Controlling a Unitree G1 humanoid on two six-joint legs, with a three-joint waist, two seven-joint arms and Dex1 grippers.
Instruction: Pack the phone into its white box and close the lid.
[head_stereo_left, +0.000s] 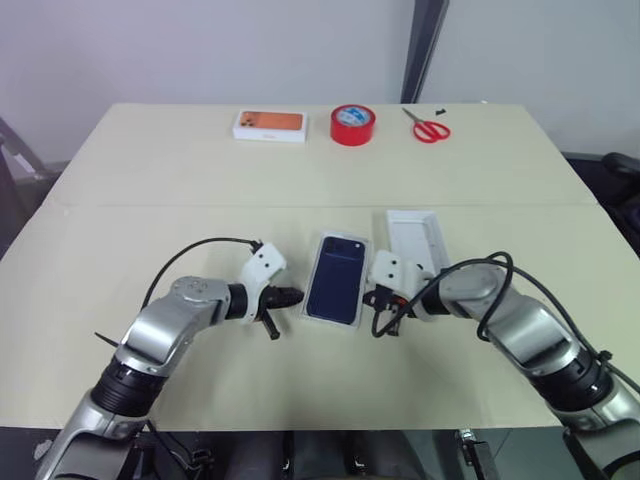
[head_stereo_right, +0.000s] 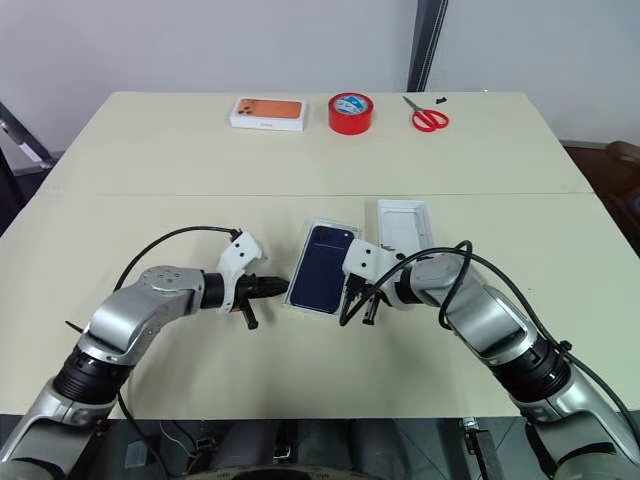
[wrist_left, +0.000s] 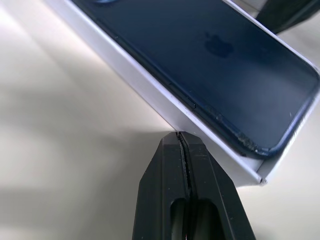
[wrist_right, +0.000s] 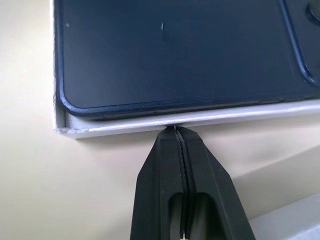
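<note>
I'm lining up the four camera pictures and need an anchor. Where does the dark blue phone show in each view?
Left eye view: the phone lies in the white box, centre of the table, between both hands.
Right eye view: phone, centre, slightly left.
Left wrist view: phone, upper right, past the shut left hand.
Right wrist view: phone, upper half, past the shut right hand.
Shared landmark: the box's white rim.

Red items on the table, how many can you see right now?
2. A red tape roll sits at the far edge of the table, and red-handled scissors lie just to its right. Nothing looks hidden.
</note>
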